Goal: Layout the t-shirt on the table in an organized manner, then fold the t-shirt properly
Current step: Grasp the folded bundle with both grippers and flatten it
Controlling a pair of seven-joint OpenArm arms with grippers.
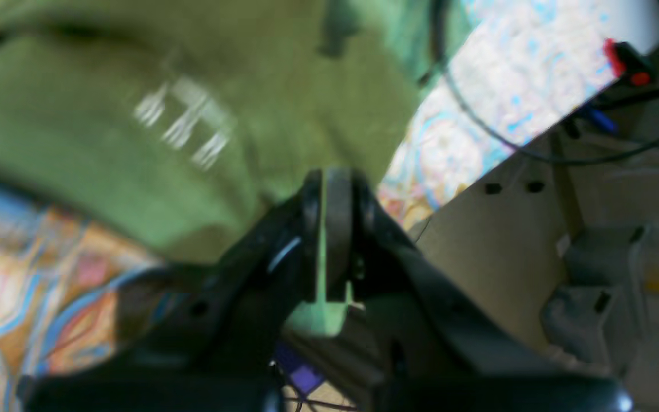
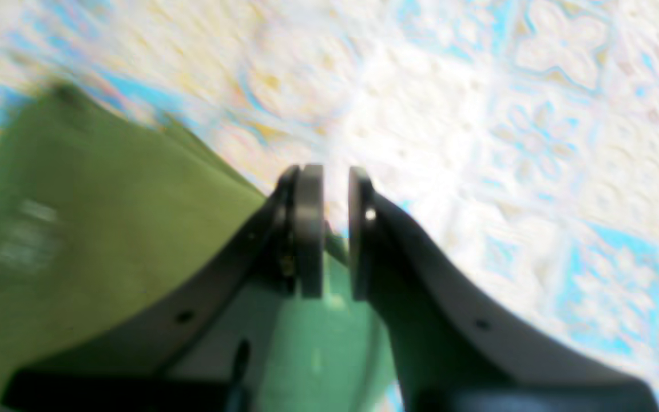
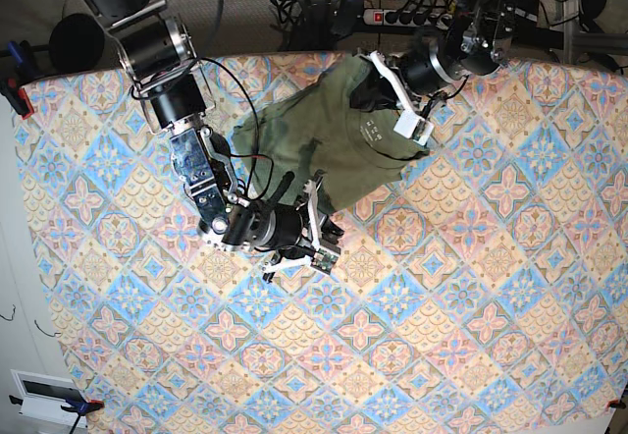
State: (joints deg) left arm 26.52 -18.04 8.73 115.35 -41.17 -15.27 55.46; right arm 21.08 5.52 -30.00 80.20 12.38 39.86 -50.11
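The olive-green t-shirt [image 3: 329, 144] lies crumpled at the far middle of the table [image 3: 442, 306], its pale neck label [image 3: 373, 128] facing up. My left gripper [image 3: 376, 73] is at the shirt's far edge. In the left wrist view the left gripper [image 1: 325, 191] has its jaws pressed together on the edge of the t-shirt [image 1: 78, 114], near the label [image 1: 186, 120]. My right gripper [image 3: 331, 226] is at the shirt's near edge. In the right wrist view the right gripper [image 2: 335, 194] shows a narrow gap, with the t-shirt [image 2: 106, 200] just beside its left finger and the table [image 2: 478, 114] beyond.
The table's far edge, a red clamp [image 1: 621, 57] and black cables [image 1: 592, 154] lie near the left arm. A power strip [image 3: 402, 14] and cables sit beyond the far edge. Another red clamp [image 3: 20, 95] grips the left edge.
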